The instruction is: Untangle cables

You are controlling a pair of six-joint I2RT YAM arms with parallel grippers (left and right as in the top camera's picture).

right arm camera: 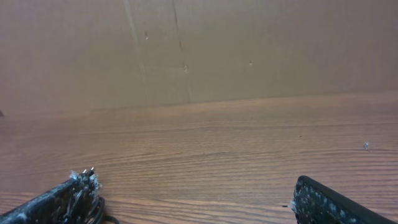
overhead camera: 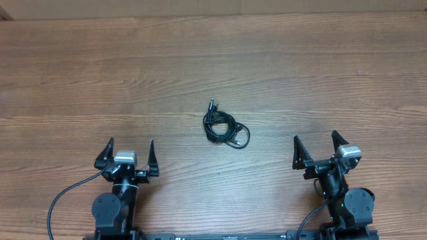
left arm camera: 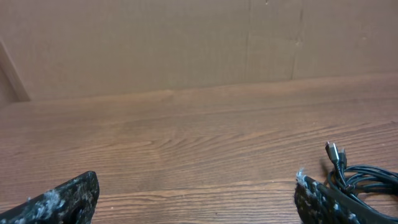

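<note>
The cables lie as one small knot of thin black cord in the middle of the wooden table, with a plug end sticking out toward the far side. My left gripper stands open near the front edge, down and left of the knot, with nothing between its fingers. My right gripper is open too, down and right of the knot. In the left wrist view the cables show at the lower right, beyond the right finger. In the right wrist view the cables peek out behind the left finger.
A brown cardboard wall closes off the far side of the table. Thick black arm wires curl beside the left base at the front edge. Both arm bases sit at the near edge.
</note>
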